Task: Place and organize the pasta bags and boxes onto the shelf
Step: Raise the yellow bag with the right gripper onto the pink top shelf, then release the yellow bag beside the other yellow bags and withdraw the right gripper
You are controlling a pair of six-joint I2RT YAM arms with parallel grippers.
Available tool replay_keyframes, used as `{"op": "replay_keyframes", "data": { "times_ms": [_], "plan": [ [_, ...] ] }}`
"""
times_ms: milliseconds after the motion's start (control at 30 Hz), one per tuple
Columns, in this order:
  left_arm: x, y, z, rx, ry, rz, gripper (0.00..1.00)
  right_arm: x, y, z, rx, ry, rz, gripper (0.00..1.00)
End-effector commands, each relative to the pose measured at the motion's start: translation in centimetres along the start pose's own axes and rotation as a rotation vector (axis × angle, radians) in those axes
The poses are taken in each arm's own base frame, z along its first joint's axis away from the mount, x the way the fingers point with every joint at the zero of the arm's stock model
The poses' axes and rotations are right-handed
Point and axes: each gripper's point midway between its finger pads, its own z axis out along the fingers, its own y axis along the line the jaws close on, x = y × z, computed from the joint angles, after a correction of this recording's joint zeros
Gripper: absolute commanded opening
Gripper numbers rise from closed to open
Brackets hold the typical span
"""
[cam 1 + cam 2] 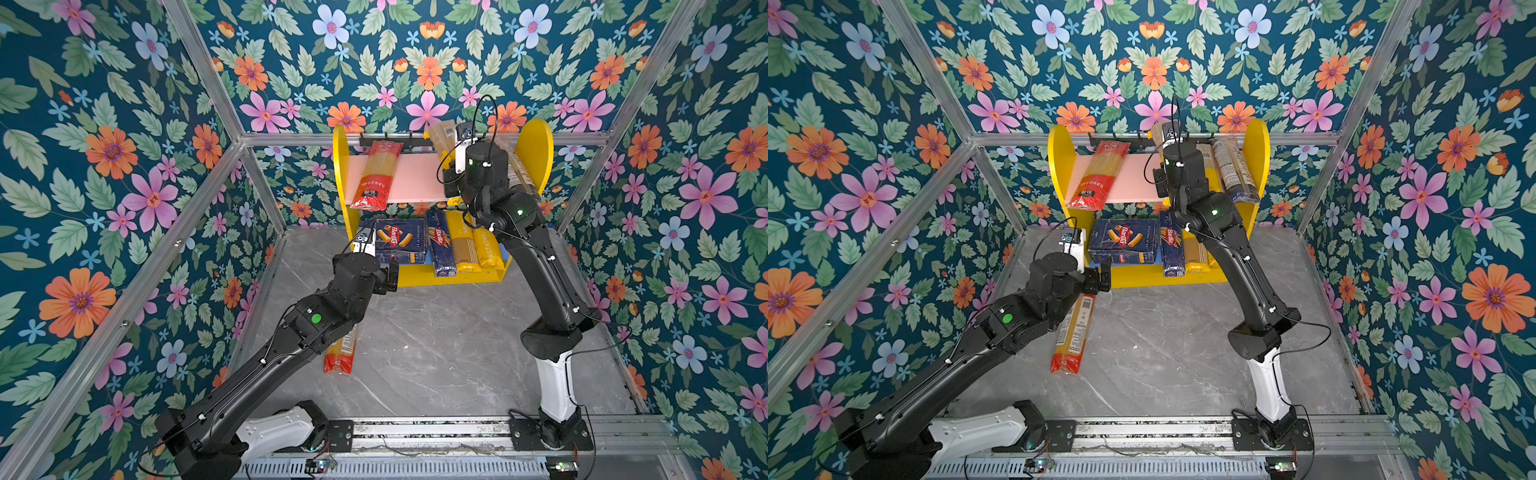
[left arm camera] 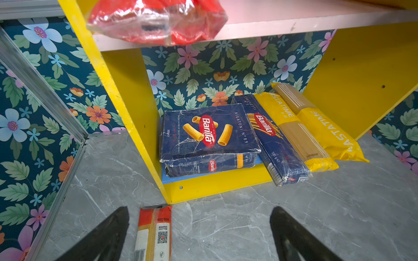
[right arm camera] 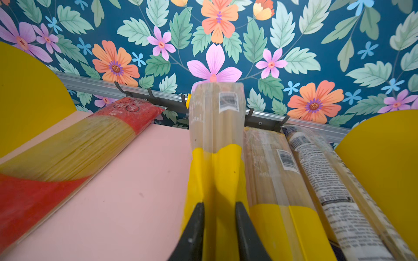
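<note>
A grey marble counter [image 1: 436, 353] carried a small two-tier shelf [image 1: 536, 149] with yellow side panels, standing against the floral back wall. On its blue lower board [image 2: 172, 178] lay a wide Barilla rigatoni box [image 2: 208, 135]. A narrow Barilla spaghetti box [image 2: 271, 140] lay just beside it, followed by two yellow PASTATIME bags [image 2: 321, 133] side by side.

On the pink upper board [image 1: 415, 174] a red-ended bag [image 1: 376, 174] lay slanted near the left panel. At the right, a yellow-ended bag [image 3: 271, 171] and a clear labelled bag [image 3: 328, 180] lay side by side. A second red-ended packet [image 1: 1073, 332] lay on the counter in front of the shelf's left panel, partly under the left arm.

The right end effector [image 3: 219, 210] was closed on the yellow end of a held bag [image 3: 217, 135], raised over the pink board just beside the yellow-ended bag. The left end effector [image 2: 199, 210] hung wide open and empty above the counter, over the packet's far end.
</note>
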Motion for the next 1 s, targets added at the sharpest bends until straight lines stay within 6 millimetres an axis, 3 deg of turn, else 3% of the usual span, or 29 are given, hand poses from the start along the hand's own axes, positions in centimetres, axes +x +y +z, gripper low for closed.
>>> {"op": "replay_keyframes", "data": {
  "times_ms": [0,200,367,500,567,700,833,933,967],
  "plan": [
    [-0.4,0.1,0.0,-0.006,-0.019,-0.005,1.0,-3.7,-0.6,0.1,-0.005,-0.148,0.129,0.24],
    [0.1,0.3,0.4,-0.021,-0.007,0.007,1.0,-2.8,-0.7,1.6,-0.016,-0.132,0.16,0.27],
    [0.4,0.7,0.4,-0.03,-0.002,0.011,1.0,-2.5,-0.8,1.4,-0.01,-0.119,0.158,0.47],
    [0.4,1.0,0.1,-0.038,-0.004,0.004,1.0,-3.0,-0.6,0.0,-0.047,-0.115,0.167,0.62],
    [0.8,1.4,-0.1,-0.05,0.002,-0.003,1.0,-3.3,-0.2,-1.2,-0.056,-0.115,0.144,0.71],
    [2.1,2.6,-0.7,-0.08,0.019,-0.019,1.0,-3.2,1.9,-4.0,-0.063,-0.108,0.046,0.79],
    [4.4,4.1,-0.9,-0.124,0.06,-0.04,1.0,-0.9,4.9,-7.6,-0.129,-0.054,-0.001,0.87],
    [6.7,5.4,-0.6,-0.165,0.117,-0.055,1.0,2.0,7.2,-10.3,-0.169,-0.012,-0.027,0.98],
    [7.4,5.7,-0.4,-0.17,0.139,-0.061,1.0,1.8,6.7,-12.0,-0.173,-0.022,-0.014,0.99]
  ]
}}
